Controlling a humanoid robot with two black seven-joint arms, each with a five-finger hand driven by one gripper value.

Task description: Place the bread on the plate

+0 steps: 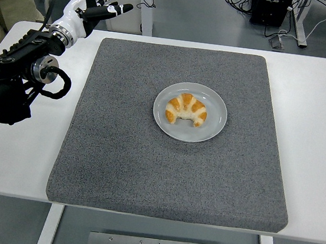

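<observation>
I see a rough, matt grey mat (147, 156), grainy like felt or foam, on the smooth white table (320, 147). The plate (212, 131) looks glazed and faintly glossy. The bread (186, 109) has a shiny golden crust. My left hand (94, 3) is hard, glossy black-and-white plastic.
</observation>
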